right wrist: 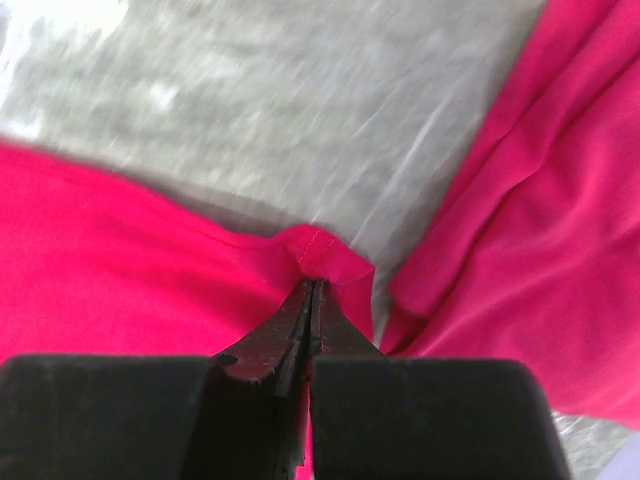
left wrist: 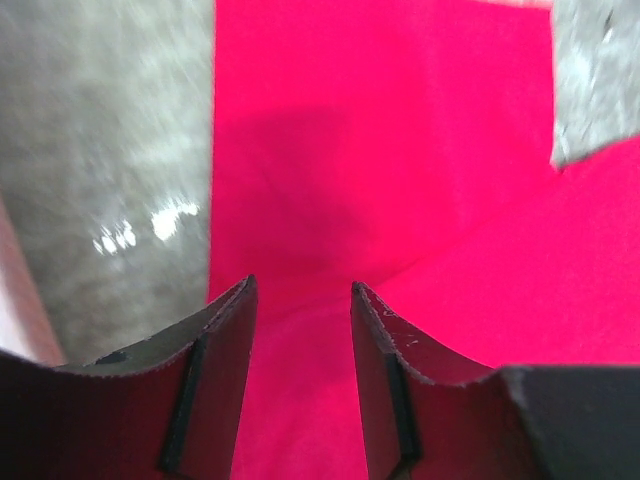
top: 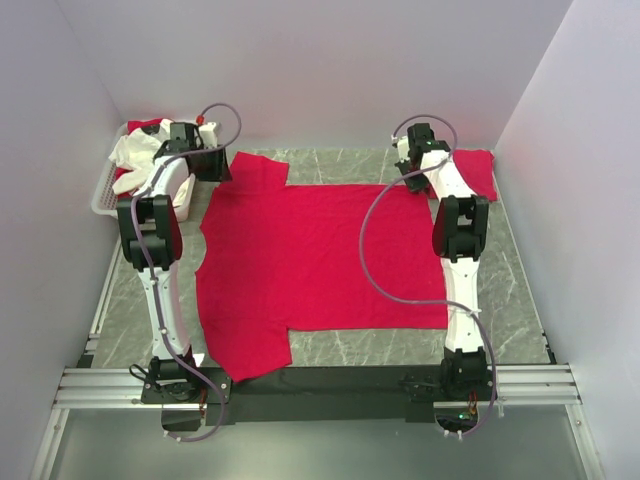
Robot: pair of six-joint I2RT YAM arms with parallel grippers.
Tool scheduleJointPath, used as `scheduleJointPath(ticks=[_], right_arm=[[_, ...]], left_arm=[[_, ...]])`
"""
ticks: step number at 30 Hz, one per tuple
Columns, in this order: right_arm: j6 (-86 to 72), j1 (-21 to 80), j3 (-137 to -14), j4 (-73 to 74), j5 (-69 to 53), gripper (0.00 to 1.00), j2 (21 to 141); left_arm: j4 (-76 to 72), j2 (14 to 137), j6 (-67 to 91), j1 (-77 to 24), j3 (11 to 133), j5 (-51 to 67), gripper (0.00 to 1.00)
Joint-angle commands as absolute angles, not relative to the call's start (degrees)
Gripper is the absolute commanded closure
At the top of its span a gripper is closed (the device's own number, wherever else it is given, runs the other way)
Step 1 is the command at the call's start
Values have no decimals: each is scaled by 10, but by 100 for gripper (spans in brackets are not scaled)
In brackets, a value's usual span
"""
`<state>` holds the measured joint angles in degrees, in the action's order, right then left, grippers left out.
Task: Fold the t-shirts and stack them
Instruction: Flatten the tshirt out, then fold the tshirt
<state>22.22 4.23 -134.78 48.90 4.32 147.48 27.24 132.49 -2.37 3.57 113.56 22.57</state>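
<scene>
We record the right gripper [right wrist: 312,283] clenched on a hem corner of the spread red t-shirt [top: 320,260], the left gripper [left wrist: 300,295] parted over its far sleeve, the shirt flat on the table [top: 520,300], a second red t-shirt [top: 482,172] far right, and a white basket [top: 103,195] far left.

The t-shirt [top: 320,260] is soft, matt red cloth with a stitched hem. The table [top: 340,165] under it is a smooth grey stone-look sheet with white veins, and it gives a faint shine. The basket [top: 99,197] is white slotted plastic, the rail [top: 100,385] at the near edge is bare silvery metal, and the fingers [right wrist: 262,352] of the right gripper [right wrist: 312,290] are dull black with smooth, straight edges.
</scene>
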Motion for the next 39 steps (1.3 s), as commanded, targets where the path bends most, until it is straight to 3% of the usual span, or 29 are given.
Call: scheduleJointPath(ticks=[1, 19, 22, 26, 29, 30, 31, 36, 39], right_arm=[[225, 47, -1297, 548, -10, 100, 1443], [217, 47, -1280, 581, -18, 100, 1407], [218, 47, -1248, 577, -28, 100, 1393], [202, 46, -1273, 567, -19, 99, 1397], [180, 46, -1283, 548, -4, 68, 1396], [176, 46, -1280, 539, -1, 52, 1394], [168, 47, -1278, 527, -1, 42, 1393], [137, 46, -1324, 552, -4, 40, 1431], [126, 42, -1355, 583, -30, 48, 1461]], left_arm=[[286, 1277, -38, 37, 1105, 240, 52], [349, 1220, -99, 36, 909, 180, 63], [363, 1206, -120, 37, 915, 196, 64], [367, 1214, -120, 37, 1000, 241, 56], [359, 1237, -102, 37, 1077, 259, 51], [361, 1260, -98, 37, 1099, 262, 51], [367, 1271, -88, 36, 1120, 265, 51], [357, 1317, -60, 36, 1206, 266, 51], [342, 1321, -51, 37, 1212, 265, 51]])
